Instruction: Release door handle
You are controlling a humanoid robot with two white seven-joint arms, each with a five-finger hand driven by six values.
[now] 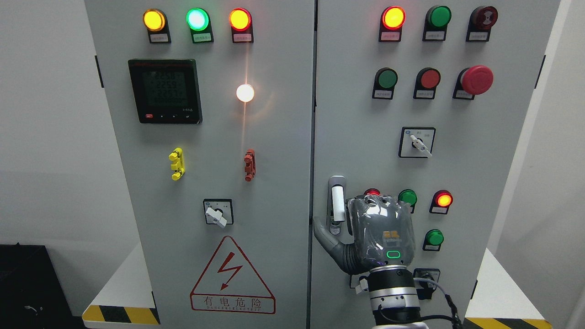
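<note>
1. A grey electrical cabinet (274,183) fills the head view, with two doors that meet at a vertical seam near the middle.
2. The door handle (337,201), a white upright bar on a silver plate, sits at the left edge of the right door, about two thirds of the way down.
3. The right hand (377,235) rises from the bottom edge, right of the middle, with its grey back facing the camera. It stands just beside the handle, on its right.
4. The thumb (325,237) sticks out to the left and reaches below the handle plate. The fingers point away toward the door, so whether they are spread or curled cannot be told. Nothing is seen held in the hand.
5. The left door carries three lit lamps along its top, a dark digital meter (165,91), a bright white light, a yellow clip (176,164), a red clip (249,165), a rotary switch and a red triangular shock warning sign (232,276).
6. The right door carries red and green buttons, a large red mushroom button (476,80) and a rotary switch (417,142).
</note>
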